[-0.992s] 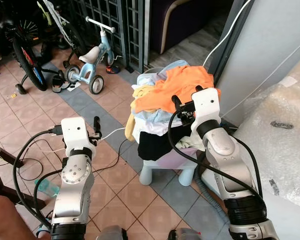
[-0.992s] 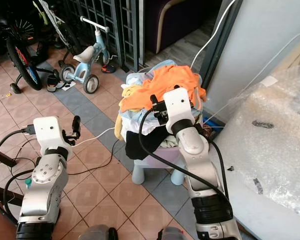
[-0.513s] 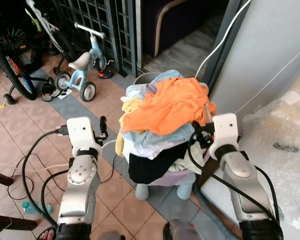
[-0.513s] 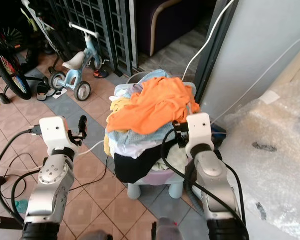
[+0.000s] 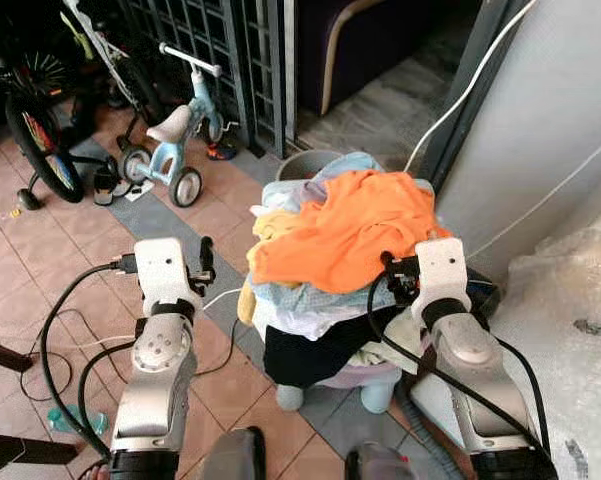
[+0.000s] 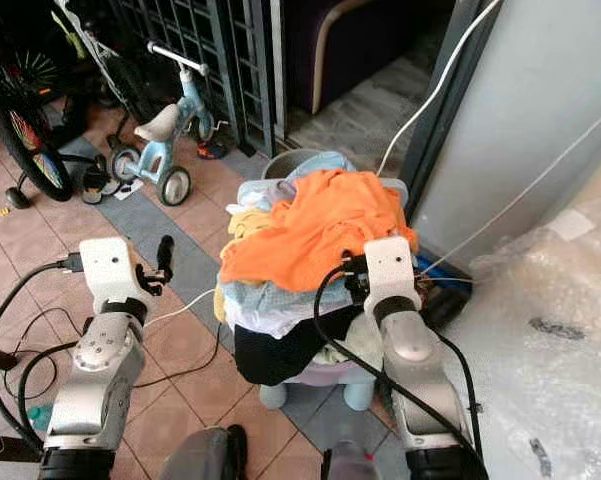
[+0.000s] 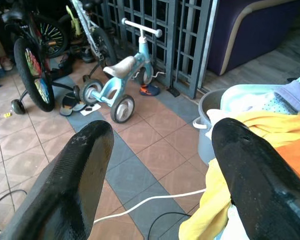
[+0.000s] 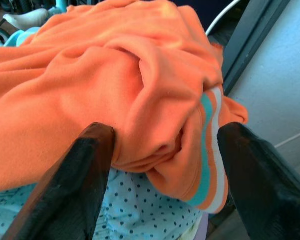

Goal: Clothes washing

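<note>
Right wrist view: right gripper (image 8: pixel 162 150) spread wide against orange garment (image 8: pixel 90 75)

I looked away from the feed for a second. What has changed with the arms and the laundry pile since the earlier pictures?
The right gripper has drawn back from over the pile to its right side and now points at the orange garment, fingers open around a fold, nothing gripped. The camera shifted too. The left gripper stays open beside the pile, and the clothes lie as before on the small stool.
</note>
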You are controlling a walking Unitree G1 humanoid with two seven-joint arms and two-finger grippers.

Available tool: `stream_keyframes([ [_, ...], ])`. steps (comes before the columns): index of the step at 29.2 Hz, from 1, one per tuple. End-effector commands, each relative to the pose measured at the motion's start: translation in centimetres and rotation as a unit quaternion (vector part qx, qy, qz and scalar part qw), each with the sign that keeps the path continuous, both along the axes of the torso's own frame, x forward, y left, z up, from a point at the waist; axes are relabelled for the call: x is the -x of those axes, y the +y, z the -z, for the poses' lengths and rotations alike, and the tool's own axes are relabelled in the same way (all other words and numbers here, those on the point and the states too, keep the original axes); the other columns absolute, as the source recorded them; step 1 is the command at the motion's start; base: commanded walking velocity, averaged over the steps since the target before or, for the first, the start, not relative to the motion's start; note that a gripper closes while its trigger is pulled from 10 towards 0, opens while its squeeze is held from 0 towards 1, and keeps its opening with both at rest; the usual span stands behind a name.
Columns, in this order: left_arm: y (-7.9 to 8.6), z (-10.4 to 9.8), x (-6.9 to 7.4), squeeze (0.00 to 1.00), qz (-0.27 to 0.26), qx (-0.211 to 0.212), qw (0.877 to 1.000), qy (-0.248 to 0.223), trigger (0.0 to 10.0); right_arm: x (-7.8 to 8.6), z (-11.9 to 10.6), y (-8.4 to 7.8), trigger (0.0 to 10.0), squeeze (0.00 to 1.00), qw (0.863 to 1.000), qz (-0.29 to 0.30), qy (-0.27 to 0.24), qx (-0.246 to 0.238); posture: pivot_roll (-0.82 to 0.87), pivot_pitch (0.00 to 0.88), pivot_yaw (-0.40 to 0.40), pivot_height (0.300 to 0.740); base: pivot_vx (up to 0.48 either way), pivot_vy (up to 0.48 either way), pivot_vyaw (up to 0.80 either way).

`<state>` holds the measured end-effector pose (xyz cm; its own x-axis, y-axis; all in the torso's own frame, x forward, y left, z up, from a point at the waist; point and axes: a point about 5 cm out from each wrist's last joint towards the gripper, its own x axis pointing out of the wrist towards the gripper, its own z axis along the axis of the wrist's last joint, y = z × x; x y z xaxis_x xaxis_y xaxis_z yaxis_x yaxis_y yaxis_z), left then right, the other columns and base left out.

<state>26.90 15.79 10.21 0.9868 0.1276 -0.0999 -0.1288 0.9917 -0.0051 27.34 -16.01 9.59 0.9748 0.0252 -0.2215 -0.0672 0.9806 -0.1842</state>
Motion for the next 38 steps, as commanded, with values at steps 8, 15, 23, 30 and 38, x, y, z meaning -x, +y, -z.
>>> stream_keyframes([
  [8,0.2,-0.3,0.1,0.0,0.0,-0.006,1.0,-0.006,10.0,-1.2,0.3,1.8,2.5,0.0,0.998,-0.053,0.024,-0.031,-0.01,0.12,0.004,0.74,0.0,0.0,0.0],
  [15,-0.1,-0.4,-0.2,0.0,-0.001,-0.004,1.0,-0.009,10.0,-2.8,-0.7,2.5,10.0,0.0,0.998,-0.057,0.0,-0.029,-0.01,0.126,0.002,0.74,0.0,0.0,0.0],
  [23,-0.1,-0.3,0.0,0.0,-0.004,-0.002,1.0,-0.005,10.0,-4.9,-1.1,2.4,10.0,0.0,0.999,-0.033,0.002,0.014,0.0,0.135,-0.001,0.74,0.0,0.0,0.0],
  [30,0.0,-0.3,0.2,0.0,-0.005,-0.004,1.0,-0.003,10.0,-7.0,-1.4,2.0,0.0,0.0,1.0,-0.008,0.006,0.015,0.01,0.145,-0.001,0.74,0.0,0.0,0.0],
  [38,0.0,-0.3,0.5,0.0,-0.004,-0.007,1.0,0.001,10.0,-7.9,-1.6,3.0,0.0,0.0,1.0,-0.027,-0.002,-0.003,0.02,0.154,0.002,0.74,0.0,0.0,0.0],
])
